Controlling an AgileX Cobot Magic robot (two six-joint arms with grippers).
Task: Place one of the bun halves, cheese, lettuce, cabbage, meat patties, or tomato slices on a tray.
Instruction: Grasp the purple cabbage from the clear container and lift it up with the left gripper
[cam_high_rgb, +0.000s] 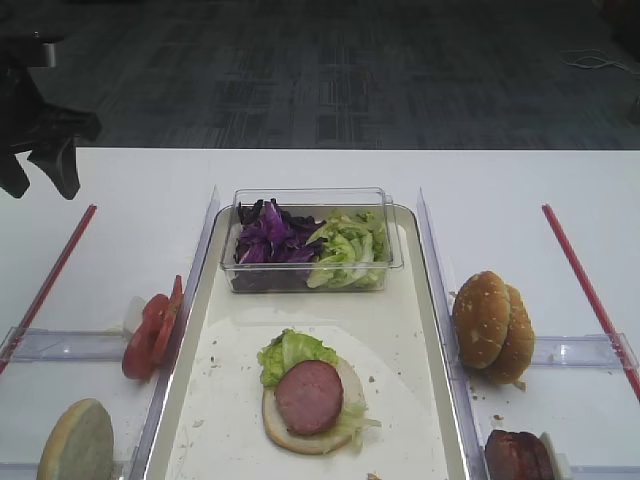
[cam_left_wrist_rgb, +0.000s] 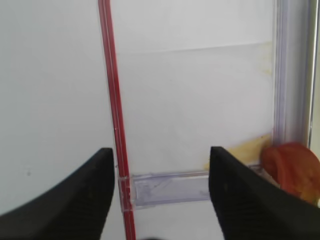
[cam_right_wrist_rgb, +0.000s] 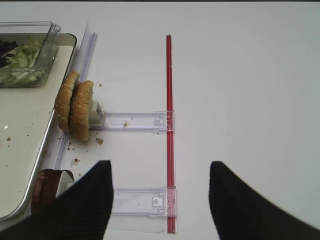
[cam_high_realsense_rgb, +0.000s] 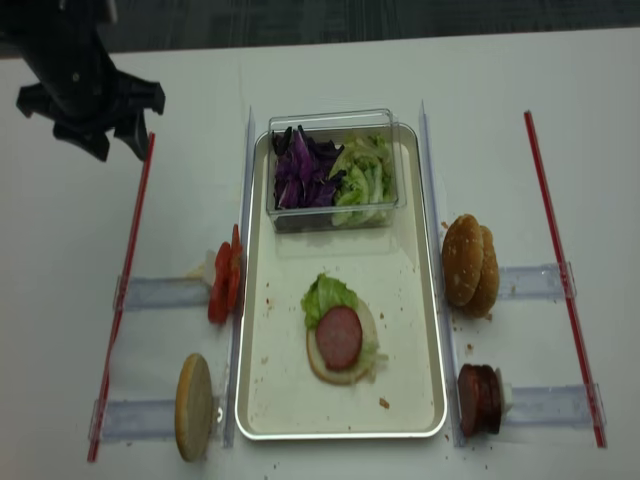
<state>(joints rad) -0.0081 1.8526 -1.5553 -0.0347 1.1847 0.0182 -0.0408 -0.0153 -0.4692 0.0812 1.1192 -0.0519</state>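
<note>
Tray (cam_high_realsense_rgb: 258, 400) sits mid-table, long cream rectangle with shiny rim. On it, near the front: one bun half (cam_high_realsense_rgb: 322, 365) flat side up, lettuce (cam_high_realsense_rgb: 322, 294) on top, one meat patty (cam_high_realsense_rgb: 340, 334) on the lettuce. Crumbs scattered over the tray floor.

At the tray's far end, a clear plastic box (cam_high_realsense_rgb: 330, 218) holds purple cabbage (cam_high_realsense_rgb: 298, 166) on the left side and more pale green lettuce on the right.

Left of the tray: tomato slices (cam_high_realsense_rgb: 222, 280) stand on edge in a clear holder, just beside the rim; nearer the front a bun half (cam_high_realsense_rgb: 194, 406) stands on edge. Right of the tray: two bun halves (cam_high_realsense_rgb: 470, 264) stand together on edge, touching; in front of them, stacked meat patties (cam_high_realsense_rgb: 480, 398) on edge. A red strip (cam_high_realsense_rgb: 126, 290) runs along the table on each outer side.

Left gripper (cam_high_realsense_rgb: 102, 132) hovers over the far-left table, above the left red strip, well apart from the tomato slices; jaws spread wide, nothing between them. Right gripper (cam_right_wrist_rgb: 160, 195) shows only in its wrist view, held back off the near side, facing the right red strip; fingers apart, holding nothing.
</note>
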